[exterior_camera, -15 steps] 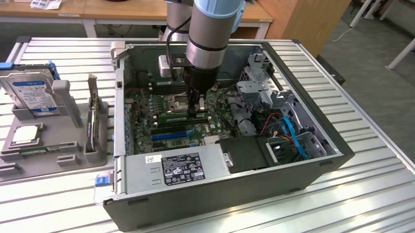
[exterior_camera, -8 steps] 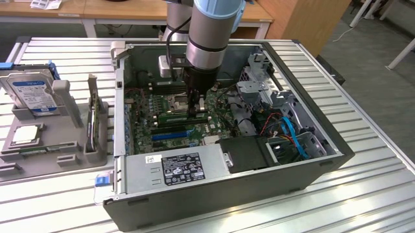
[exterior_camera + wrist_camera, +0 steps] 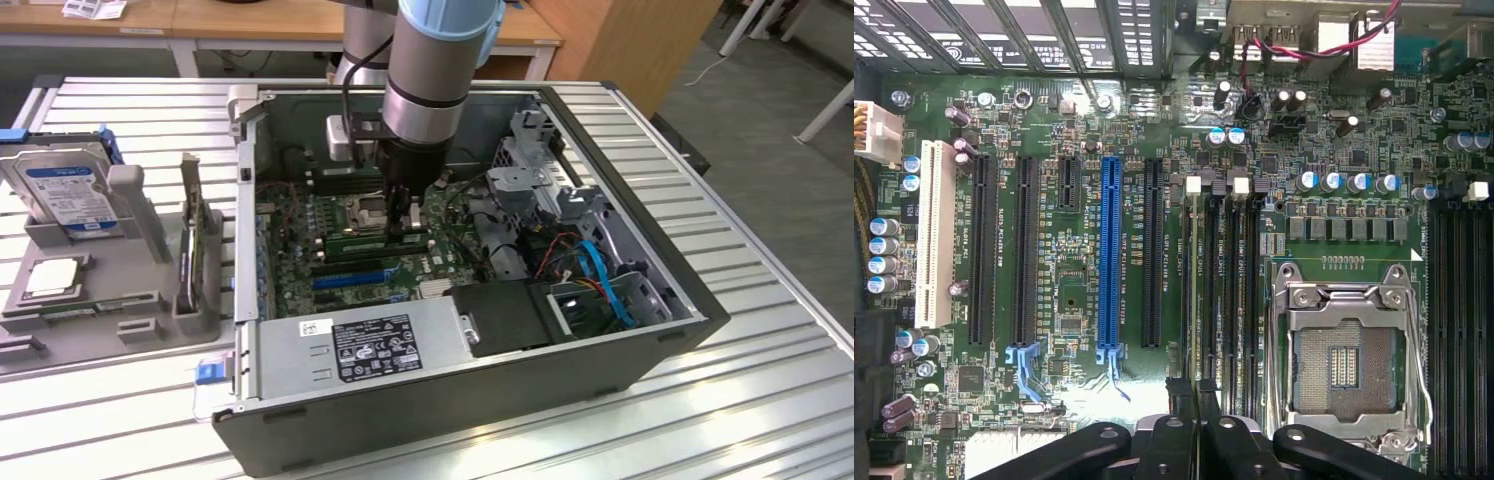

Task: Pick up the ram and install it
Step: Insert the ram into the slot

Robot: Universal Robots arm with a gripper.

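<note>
Exterior view: ram [image 3: 380,240] inside open computer case [image 3: 534,395].

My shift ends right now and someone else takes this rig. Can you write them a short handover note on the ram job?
Tool: shut on the ram, down inside the open computer case.
Ram: standing along the memory slots beside the empty CPU socket.
Done: ram picked up and brought to the slots.
Left: seating cannot be confirmed from here; the tool has not let go.
</note>
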